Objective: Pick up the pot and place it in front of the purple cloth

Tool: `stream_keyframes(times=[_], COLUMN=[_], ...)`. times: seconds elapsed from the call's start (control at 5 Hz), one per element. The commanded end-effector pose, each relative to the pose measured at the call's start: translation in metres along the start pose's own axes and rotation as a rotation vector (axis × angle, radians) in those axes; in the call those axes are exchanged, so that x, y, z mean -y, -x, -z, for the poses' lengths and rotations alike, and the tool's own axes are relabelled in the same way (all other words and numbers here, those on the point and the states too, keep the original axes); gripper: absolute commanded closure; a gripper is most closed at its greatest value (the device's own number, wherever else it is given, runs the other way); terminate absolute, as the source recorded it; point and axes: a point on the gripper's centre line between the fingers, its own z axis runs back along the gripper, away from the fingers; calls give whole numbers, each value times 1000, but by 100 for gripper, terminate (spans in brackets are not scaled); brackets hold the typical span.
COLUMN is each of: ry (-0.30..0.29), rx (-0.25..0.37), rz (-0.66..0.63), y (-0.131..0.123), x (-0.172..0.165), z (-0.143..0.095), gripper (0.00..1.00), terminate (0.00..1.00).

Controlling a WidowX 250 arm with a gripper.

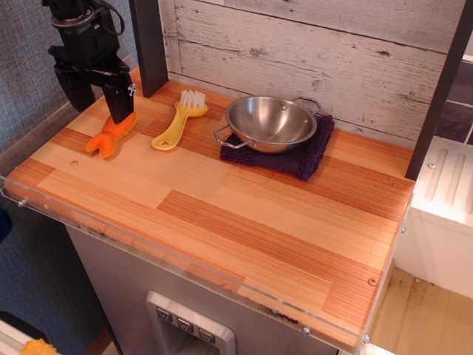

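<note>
The shiny steel pot (pixel 270 123) sits upright on top of the dark purple cloth (pixel 307 157) at the back middle of the wooden tabletop. Its wire loop handles point to the front left and back right. The cloth shows around the pot's front and right. My black gripper (pixel 99 96) hangs at the back left corner, well to the left of the pot. Its fingers are spread apart and hold nothing. The right fingertip (pixel 119 105) is just above an orange toy.
An orange carrot-like toy (pixel 109 134) lies under the gripper. A yellow brush (pixel 178 122) with white bristles lies between the gripper and the pot. A dark post (pixel 150 46) stands behind. The wooden tabletop (pixel 244 222) has a clear plastic front edge.
</note>
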Motion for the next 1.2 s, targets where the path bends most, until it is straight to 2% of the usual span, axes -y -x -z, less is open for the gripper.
stream_keyframes(times=[0.0, 0.4, 0.6, 0.8, 1.0], ry=[0, 43, 57, -24, -47], rx=[0, 34, 97, 141, 134], rz=[0, 193, 371, 416, 274], y=[0, -21, -27, -25, -36], x=[0, 77, 128, 168, 159], z=[0, -5, -30, -53, -55], gripper=[0, 0, 0, 0, 0], terminate=[0, 0, 0, 0, 0])
